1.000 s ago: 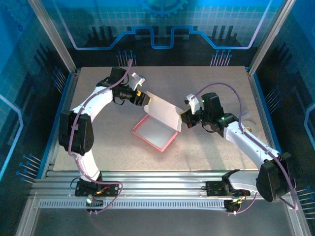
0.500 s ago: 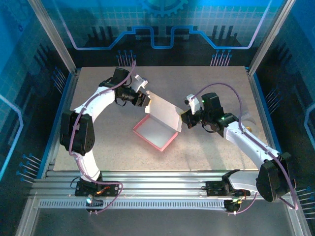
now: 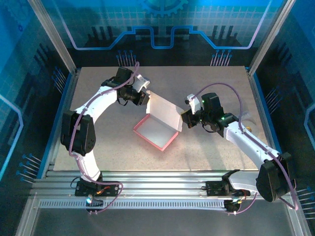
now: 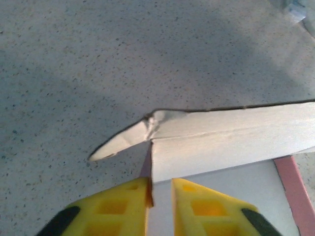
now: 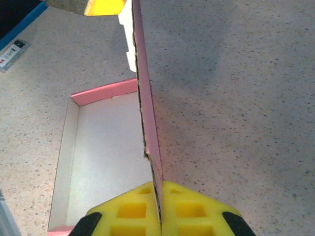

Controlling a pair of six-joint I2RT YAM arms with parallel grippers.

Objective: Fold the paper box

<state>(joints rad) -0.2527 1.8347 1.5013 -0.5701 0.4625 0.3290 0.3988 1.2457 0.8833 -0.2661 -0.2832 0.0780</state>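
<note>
At centre-left of the top view, your left gripper (image 3: 143, 98) meets the upper-left corner of the raised lid of the paper box (image 3: 156, 132). Its jaws are narrow with a slim gap, and the lid's pink edge runs in between them; you cannot tell whether they pinch it. The open tray lies mid-table (image 3: 211, 83). Just right of it, your right gripper (image 3: 186, 119) is clamped on the lid's right edge.

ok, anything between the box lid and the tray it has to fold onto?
Nothing visible. The tray of the paper box is bare inside. The lid stands upright along the tray's far side, with the right jaws pinching one end and the left jaws at the other corner.
</note>
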